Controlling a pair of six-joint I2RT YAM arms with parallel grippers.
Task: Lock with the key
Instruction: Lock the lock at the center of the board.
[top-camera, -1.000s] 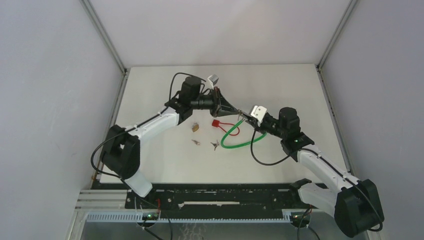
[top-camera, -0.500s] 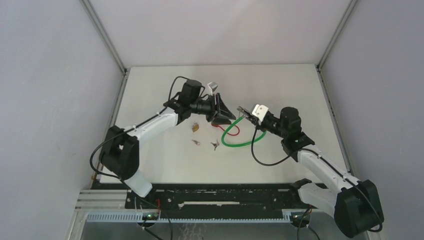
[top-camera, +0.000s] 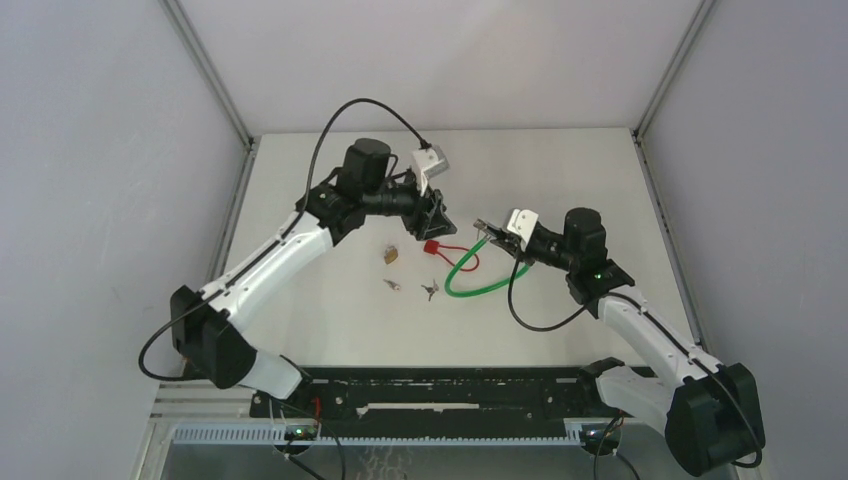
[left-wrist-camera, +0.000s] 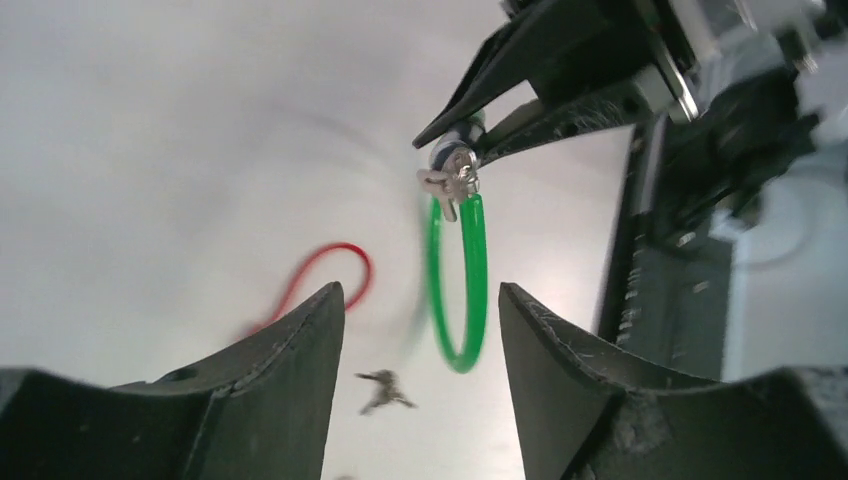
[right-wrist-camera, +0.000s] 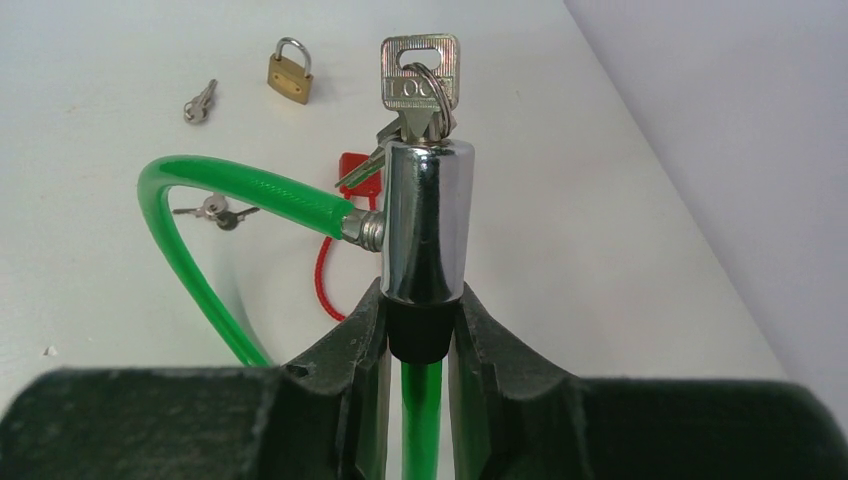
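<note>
Mid-desk, toward right edge: grips chrome lock barrel (right-wrist-camera: 425, 220) in right claw (right-wrist-camera: 420, 300), key (right-wrist-camera: 420, 85) seated in its top, green cable (right-wrist-camera: 200, 190) looping down to desk (right-wrist-camera: 600, 250). Holds left claw (left-wrist-camera: 420, 295) spread wide, empty, near it, toward left edge.

Bright, even light, soft shadows on the white surface (top-camera: 560, 170). Left wrist view blurred, its red cord (left-wrist-camera: 338, 247) smeared; right wrist view sharp.
</note>
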